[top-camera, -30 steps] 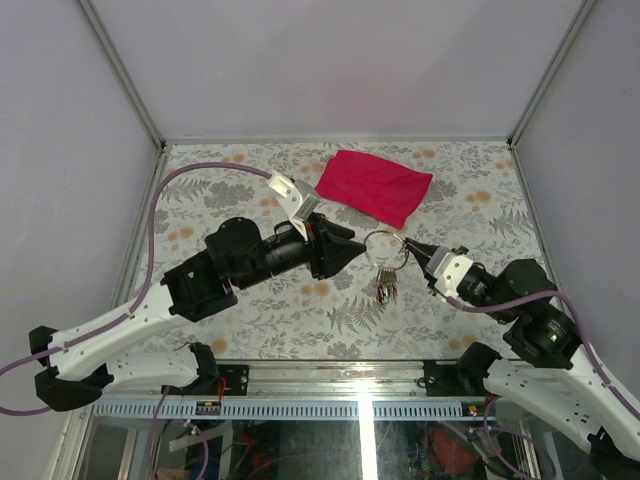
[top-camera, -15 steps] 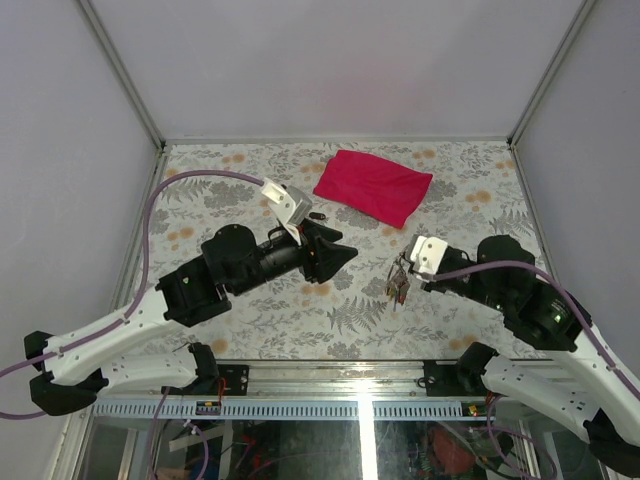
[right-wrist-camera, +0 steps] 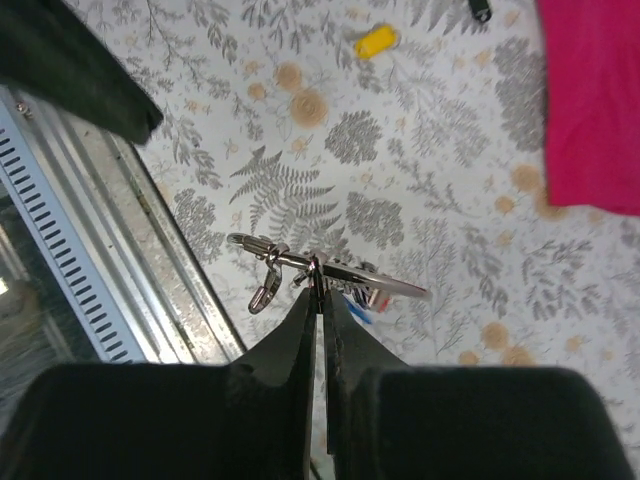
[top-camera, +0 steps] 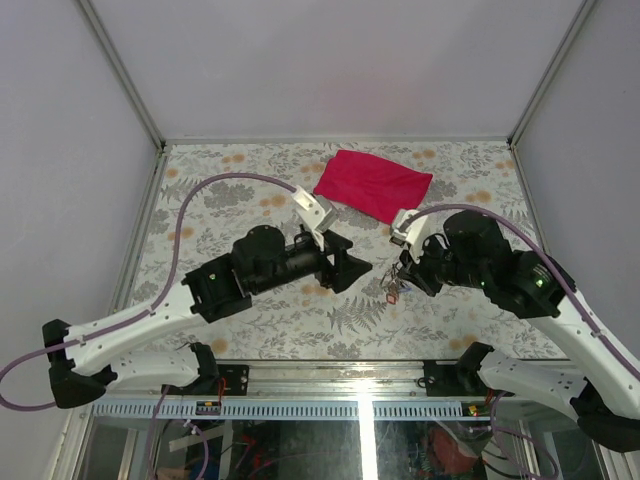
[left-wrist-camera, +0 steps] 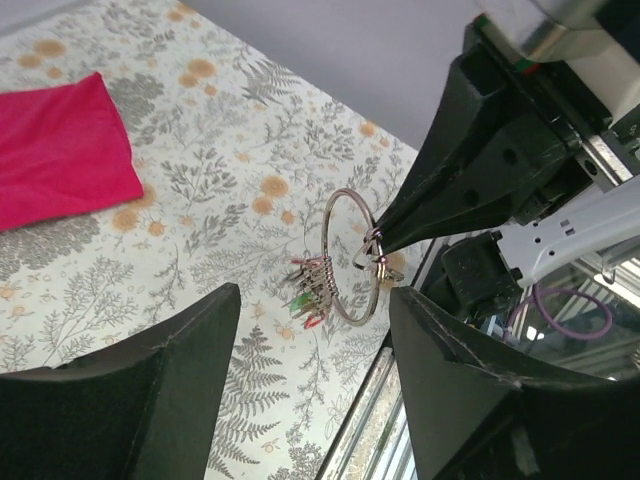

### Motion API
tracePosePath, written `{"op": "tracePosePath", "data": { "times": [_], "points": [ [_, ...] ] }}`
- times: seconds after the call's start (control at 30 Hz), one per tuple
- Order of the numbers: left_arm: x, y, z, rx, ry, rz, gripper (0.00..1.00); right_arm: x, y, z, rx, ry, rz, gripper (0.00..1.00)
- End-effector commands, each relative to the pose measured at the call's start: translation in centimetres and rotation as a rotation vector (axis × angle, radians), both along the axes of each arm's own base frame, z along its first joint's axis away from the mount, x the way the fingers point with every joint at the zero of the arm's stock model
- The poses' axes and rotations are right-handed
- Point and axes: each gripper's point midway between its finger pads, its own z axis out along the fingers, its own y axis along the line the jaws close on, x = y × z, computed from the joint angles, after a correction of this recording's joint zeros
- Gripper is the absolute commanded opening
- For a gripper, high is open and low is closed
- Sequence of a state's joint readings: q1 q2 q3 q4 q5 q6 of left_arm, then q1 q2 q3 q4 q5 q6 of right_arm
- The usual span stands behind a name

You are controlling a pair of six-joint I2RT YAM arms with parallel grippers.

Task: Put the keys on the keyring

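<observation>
Straight ahead of the left gripper, framed between its two spread fingers, you have the keyring.

- Left gripper: released, nothing in it.
- Right gripper: clenched on the wire of the ring. It appears to hold the ring clear of the worktop.
- Ring attitude: on edge, broad face toward the left gripper. Its bunch of small keys, a red one among them, hangs at the lower rim, on the side away from the right gripper's tips.

Loose key: the yellow key lies flat on the worktop. It is well apart from the right gripper, off beyond its tips toward the left arm's side, with its long axis a little tilted across the right wrist view.

Judgement: the left gripper is the free one and probably the nearer. The left wrist view does not show the key, so it must sit to that gripper's side or behind it, not ahead. You would have to turn away from the ring to reach it.

Not resolved:
- A small dark piece is cut off at the top edge of the right wrist view, near the cloth. You cannot tell what it is.
- From above, the left arm covers the spot where the yellow key should lie.
- Any split in the ring is too fine to make out.
</observation>
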State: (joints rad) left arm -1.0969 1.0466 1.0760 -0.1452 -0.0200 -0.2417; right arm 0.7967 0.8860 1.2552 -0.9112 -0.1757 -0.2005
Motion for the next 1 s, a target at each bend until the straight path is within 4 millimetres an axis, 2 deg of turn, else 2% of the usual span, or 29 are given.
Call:
{"op": "tracePosePath", "data": {
  "times": [0.0,0.17,0.33,0.53,0.83,0.97],
  "points": [
    [-0.6,-2.4,0.4,-0.069,0.007,-0.082,0.64,-1.1,0.2,0.5,0.04,0.122,-0.056,0.0],
    [-1.0,-3.9,-0.4,-0.089,0.042,-0.134,0.69,-1.1,0.5,0.6,0.064,0.16,-0.089,0.0],
    [-0.9,-4.5,-1.6,-0.072,0.062,-0.141,0.68,-1.0,0.9,1.2,0.094,0.163,-0.102,0.0],
    [-1.1,-5.4,-2.0,-0.084,0.082,-0.166,0.66,-0.9,1.4,1.3,0.111,0.172,-0.096,0.0],
    [-1.4,-6.5,-2.7,-0.088,0.112,-0.205,0.54,-0.7,1.7,1.3,0.136,0.166,-0.098,0.0],
    [-1.5,-6.8,-3.1,-0.079,0.121,-0.214,0.38,-0.7,1.8,1.4,0.147,0.163,-0.095,0.0]
  ]
}}
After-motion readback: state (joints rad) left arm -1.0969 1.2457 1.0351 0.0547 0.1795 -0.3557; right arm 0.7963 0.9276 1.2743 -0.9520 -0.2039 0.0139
